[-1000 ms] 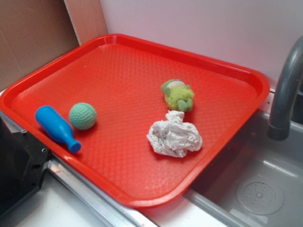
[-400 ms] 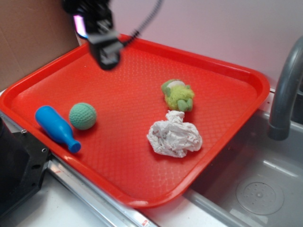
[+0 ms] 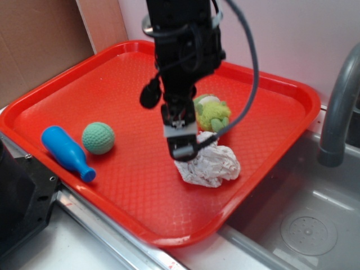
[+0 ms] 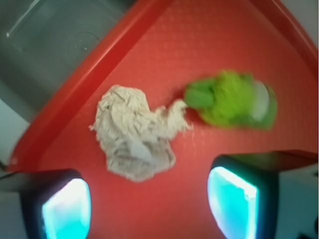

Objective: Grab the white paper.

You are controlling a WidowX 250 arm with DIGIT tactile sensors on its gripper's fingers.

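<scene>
Right above the white paper (image 4: pixel 135 132) on the red tray (image 3: pixel 270 90), the gripper (image 3: pixel 183 140) hangs wide open and empty, nothing grabbed yet; descent and closing remain.

White paper (image 3: pixel 209 164) crumpled, matt; tray (image 3: pixel 112 84) glossy textured plastic; plush toy (image 3: pixel 212 114) fuzzy.
</scene>
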